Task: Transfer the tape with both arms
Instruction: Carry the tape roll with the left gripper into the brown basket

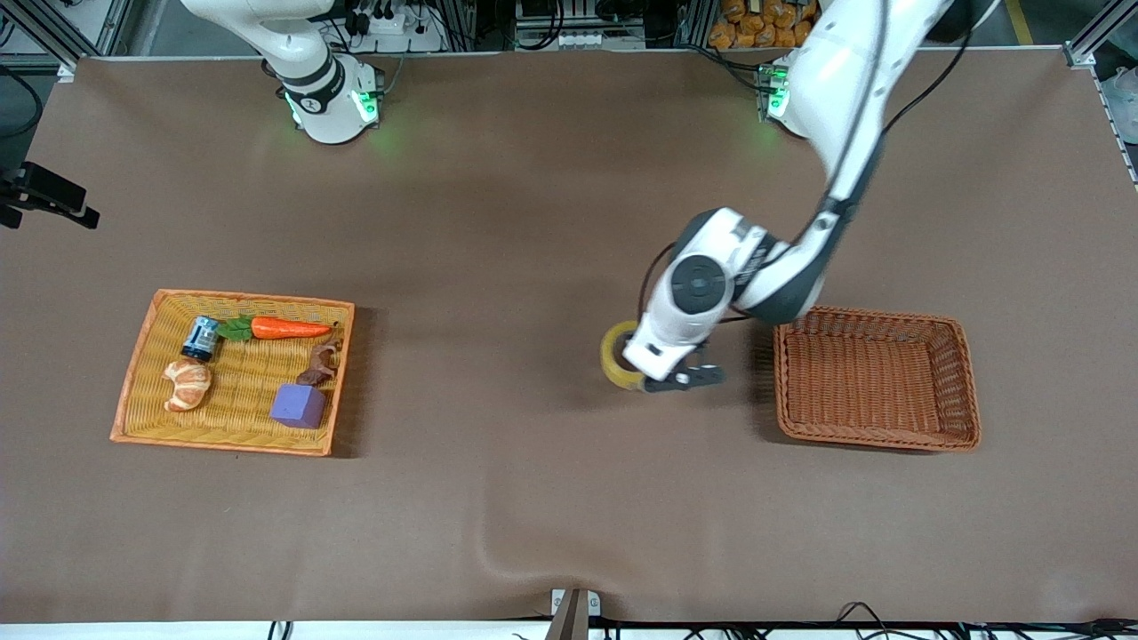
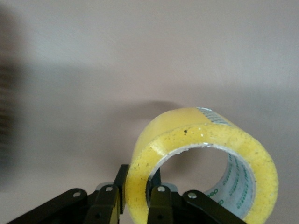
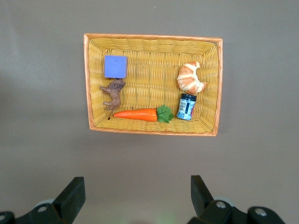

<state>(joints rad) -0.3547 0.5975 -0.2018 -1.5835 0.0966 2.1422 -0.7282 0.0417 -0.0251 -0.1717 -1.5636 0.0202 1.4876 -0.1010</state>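
The tape (image 1: 616, 357), a yellowish ring with a grey core, is held flat over the middle of the table, beside the brown basket. My left gripper (image 1: 635, 370) is shut on it. In the left wrist view one finger is inside the ring and one outside, pinching the wall of the tape (image 2: 205, 140) at the left gripper (image 2: 139, 185). A shadow lies on the cloth under the tape. My right gripper (image 3: 135, 192) is open and empty, high over the table near the yellow basket (image 3: 152, 36). Its arm shows at the top left of the front view.
The yellow basket (image 1: 253, 298) at the right arm's end holds a carrot (image 1: 284, 329), a croissant (image 1: 188, 384), a purple cube (image 1: 299, 405), a small jar and a brown toy. An empty brown basket (image 1: 876, 437) stands beside the left gripper.
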